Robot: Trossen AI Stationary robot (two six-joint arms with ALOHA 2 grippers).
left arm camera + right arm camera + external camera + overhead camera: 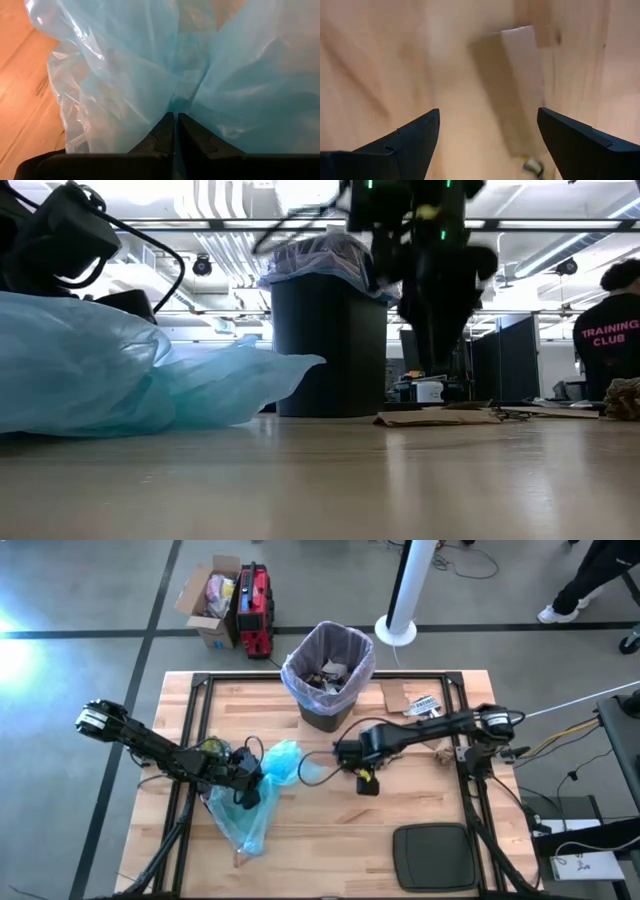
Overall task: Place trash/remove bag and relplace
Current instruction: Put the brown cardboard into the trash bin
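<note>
The dark bin stands at the table's far middle, lined with the pale pink bag, whose rim folds over the bin's edge; trash scraps lie inside. More trash, flat brown cardboard and a wrapper, lies on the table right of the bin. My right gripper is open and points down at bare wood near the table's middle, with a pale cardboard strip below it. My left gripper is shut on a light blue plastic bag at the left. My left gripper pinches a gathered fold of the light blue bag's film between its two fingertips, slanting downward from the table's left. The film bunches toward the pinch. The rest of the bag spreads out slack on the table.
A dark flat tray lies at the near right. A crumpled brown lump sits right of the right arm. A small dark-and-yellow item lies by the right gripper. An open cardboard box and a red case stand on the floor beyond the table.
</note>
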